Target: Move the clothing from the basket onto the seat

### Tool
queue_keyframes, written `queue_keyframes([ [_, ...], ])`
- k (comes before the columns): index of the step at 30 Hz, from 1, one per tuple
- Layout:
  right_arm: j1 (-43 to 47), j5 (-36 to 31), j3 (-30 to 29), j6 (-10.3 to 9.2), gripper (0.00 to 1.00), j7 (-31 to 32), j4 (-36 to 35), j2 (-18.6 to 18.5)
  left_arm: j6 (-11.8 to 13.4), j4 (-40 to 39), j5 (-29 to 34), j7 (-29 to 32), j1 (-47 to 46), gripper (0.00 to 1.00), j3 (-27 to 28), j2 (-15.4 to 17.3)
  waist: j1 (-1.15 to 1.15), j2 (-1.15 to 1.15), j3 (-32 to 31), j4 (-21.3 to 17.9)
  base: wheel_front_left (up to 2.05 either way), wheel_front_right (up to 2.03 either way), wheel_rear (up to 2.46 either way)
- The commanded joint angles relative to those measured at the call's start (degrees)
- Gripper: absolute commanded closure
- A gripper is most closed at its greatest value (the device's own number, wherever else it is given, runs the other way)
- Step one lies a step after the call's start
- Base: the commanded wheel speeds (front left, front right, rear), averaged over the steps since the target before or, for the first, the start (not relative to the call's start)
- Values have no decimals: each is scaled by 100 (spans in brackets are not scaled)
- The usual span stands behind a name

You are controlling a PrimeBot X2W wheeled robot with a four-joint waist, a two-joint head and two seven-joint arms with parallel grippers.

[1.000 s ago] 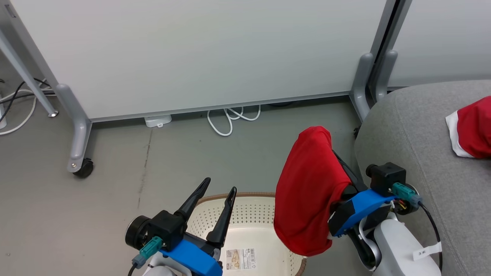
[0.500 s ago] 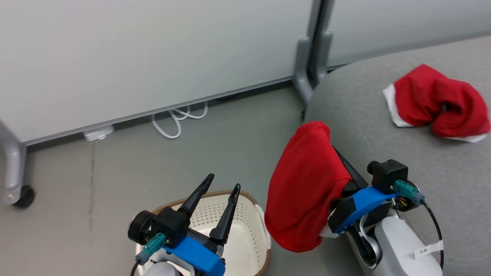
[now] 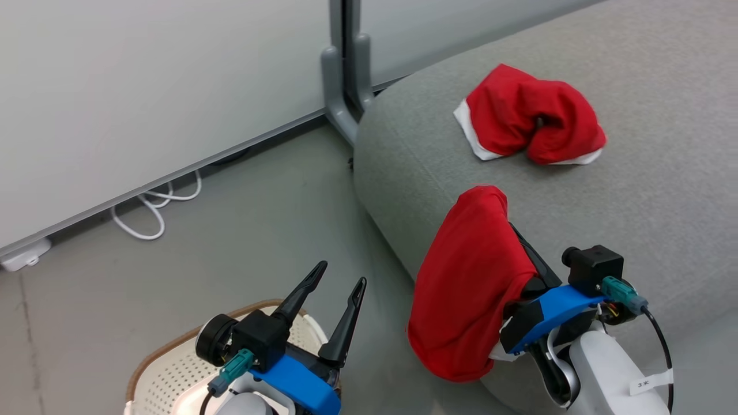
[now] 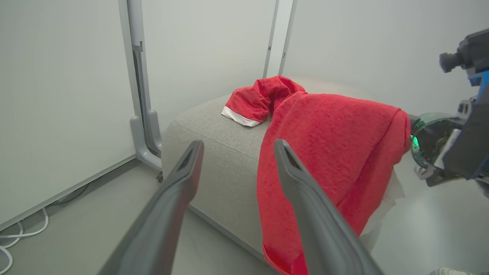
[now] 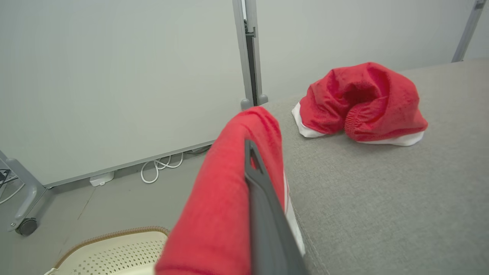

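My right gripper (image 3: 519, 245) is shut on one red garment (image 3: 470, 288), which drapes over its fingers and hangs at the front edge of the grey seat (image 3: 634, 190). In the right wrist view one dark finger (image 5: 259, 198) shows against the red cloth (image 5: 225, 198); the other finger is hidden. A second red garment (image 3: 527, 118) with white bands lies bunched on the seat, apart from the held one. The cream basket (image 3: 167, 369) sits on the floor at the lower left, under my left gripper (image 3: 340, 274), which is open and holds nothing.
Pale partition panels on grey legs (image 3: 343, 86) stand behind the seat's left corner. A white cable (image 3: 155, 207) and a power block (image 3: 23, 256) lie on the floor by the panel. A caster (image 5: 26, 226) stands at the far left.
The camera has swung right: the seat and the lying garment now sit nearer the picture's middle, the basket at the lower left. The held garment now hangs at the seat's edge.
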Motion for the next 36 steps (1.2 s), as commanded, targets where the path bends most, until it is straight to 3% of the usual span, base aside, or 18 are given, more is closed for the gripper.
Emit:
queue_keyframes([
  [1,70,40,6,2,100,-50,-31,2,-5,19,-5,-30,-74,0,13,16,0,0,14,-263,0,0,0],
  [11,165,69,1,2,100,-61,-26,2,-5,42,-3,-30,-112,0,-28,47,0,0,19,-504,0,0,0],
  [22,53,144,-199,2,100,-21,-37,1,-5,77,-20,-30,-216,0,-103,60,0,0,120,-331,0,0,0],
  [28,-472,53,-606,2,100,298,-180,-6,-5,6,55,-29,-400,0,-96,116,0,0,458,-216,0,0,0],
  [36,-1599,99,-1513,2,100,810,-656,-492,-5,-90,155,-30,-899,0,-273,351,0,0,1263,81,0,0,0],
])
